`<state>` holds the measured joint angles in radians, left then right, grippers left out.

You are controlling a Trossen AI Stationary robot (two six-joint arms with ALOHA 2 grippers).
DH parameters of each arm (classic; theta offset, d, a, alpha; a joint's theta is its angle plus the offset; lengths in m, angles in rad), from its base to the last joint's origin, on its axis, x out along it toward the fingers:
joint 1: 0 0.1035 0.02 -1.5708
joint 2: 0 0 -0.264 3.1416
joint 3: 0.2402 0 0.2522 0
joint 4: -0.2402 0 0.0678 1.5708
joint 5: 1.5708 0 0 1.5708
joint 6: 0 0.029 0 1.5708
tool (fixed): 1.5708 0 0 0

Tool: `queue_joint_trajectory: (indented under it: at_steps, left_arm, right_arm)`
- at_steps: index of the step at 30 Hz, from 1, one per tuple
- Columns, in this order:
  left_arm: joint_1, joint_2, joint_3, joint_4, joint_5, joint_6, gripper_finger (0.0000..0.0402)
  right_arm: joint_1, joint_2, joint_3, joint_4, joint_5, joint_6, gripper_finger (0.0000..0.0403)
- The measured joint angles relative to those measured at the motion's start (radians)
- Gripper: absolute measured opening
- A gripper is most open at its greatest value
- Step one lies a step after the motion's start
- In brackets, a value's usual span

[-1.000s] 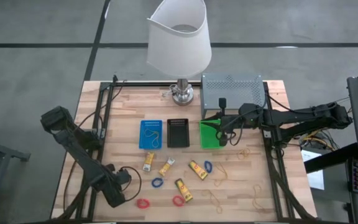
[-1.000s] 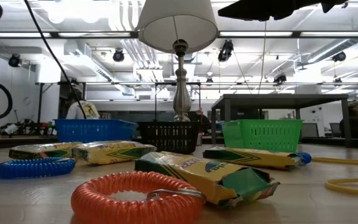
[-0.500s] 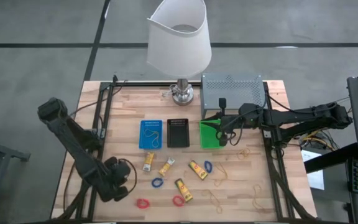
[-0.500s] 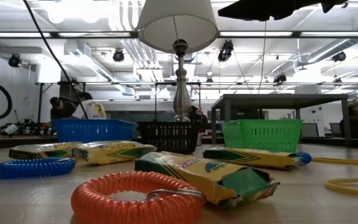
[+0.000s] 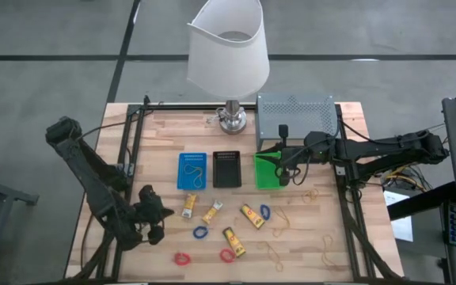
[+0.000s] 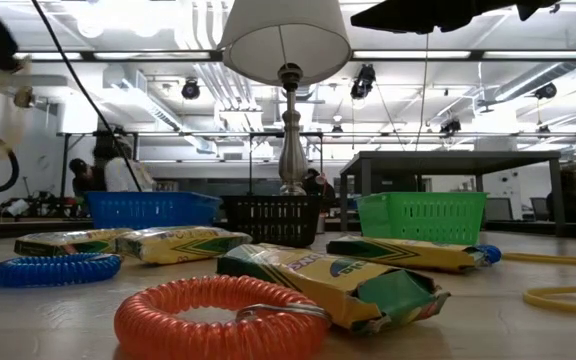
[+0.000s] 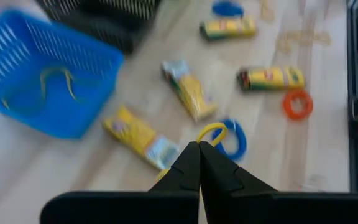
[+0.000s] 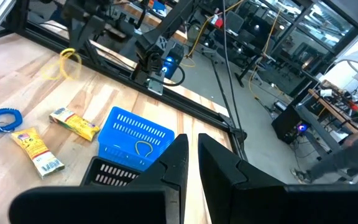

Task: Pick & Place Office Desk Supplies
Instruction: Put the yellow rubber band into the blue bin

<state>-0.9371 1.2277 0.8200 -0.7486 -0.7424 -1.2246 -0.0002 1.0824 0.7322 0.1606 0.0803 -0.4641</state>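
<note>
Blue tray [image 5: 191, 171] held a rubber band [image 7: 55, 84], black tray [image 5: 226, 169] beside it, left gripper [image 7: 197, 163] pinched shut on a yellow band [image 7: 211, 132] above scattered packets [image 5: 212, 212], right gripper [image 5: 284, 176] nearly closed over green tray [image 5: 267, 171].

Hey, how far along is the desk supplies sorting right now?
Early. Done: one rubber band lies in the blue tray. In hand: the left gripper, over the table's left side, is shut on one band; the right gripper waits above the green tray. Left: four packets, the rings and several loose bands on the table.
</note>
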Motion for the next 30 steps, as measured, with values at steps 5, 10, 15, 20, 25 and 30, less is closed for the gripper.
queue_joint_trajectory:
  at_steps: [5, 10, 15, 20, 25, 30]
  left_arm:
    - [0.003, -0.032, 0.0, 0.015, -0.155, 0.106, 0.0002]
    - [0.011, -0.038, 0.0, 0.026, -0.298, 0.133, 0.0002]
    - [0.052, -0.037, 0.0, 0.027, -0.348, 0.169, 0.0002]
    - [0.103, -0.038, 0.0, 0.076, -0.35, 0.261, 0.0002]
    - [0.135, -0.037, 0.0, 0.195, -0.341, 0.438, 0.0002]
    - [0.148, -0.037, 0.0, 0.232, -0.356, 0.502, 0.0002]
  right_arm:
    - [0.0, 0.0, 0.0, 0.0, 0.0, 0.0, 0.0034]
    - [0.0, 0.0, 0.0, 0.0, 0.0, 0.0, 0.0034]
    - [0.0, 0.0, 0.0, 0.0, 0.0, 0.0, 0.0034]
    - [0.0, 0.0, 0.0, 0.0, 0.0, 0.0, 0.0034]
    - [0.0, 0.0, 0.0, 0.0, 0.0, 0.0, 0.0034]
    - [0.0, 0.0, 0.0, 0.0, 0.0, 0.0, 0.0034]
